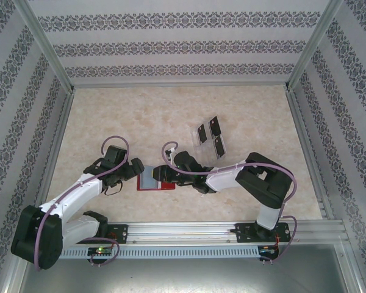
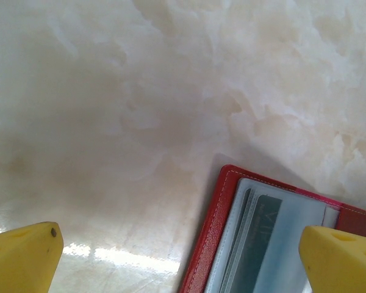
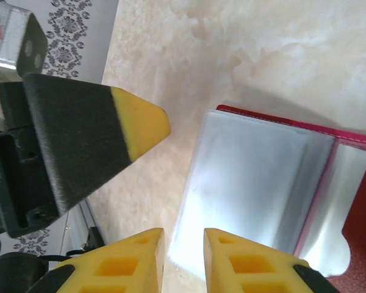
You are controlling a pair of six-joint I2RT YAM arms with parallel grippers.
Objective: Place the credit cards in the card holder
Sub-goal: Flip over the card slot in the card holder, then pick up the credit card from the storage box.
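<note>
Left wrist: left fingers (image 2: 24,259) wide apart over card holder (image 2: 211,238); right fingers (image 3: 250,265) narrowly apart.

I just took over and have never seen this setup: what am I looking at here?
Two robot arms, left arm and right arm, are bolted at the near edge of the table. One picture looks down from above; the others come from wrist cameras. Between the arms lies an open red wallet, a dark card in its clear pocket. Three black cards sit in a clear tray. The left jaws stand wide open by the wallet, empty. The right jaws are nearly closed at the pocket edge; whether they pinch it is unclear.
</note>
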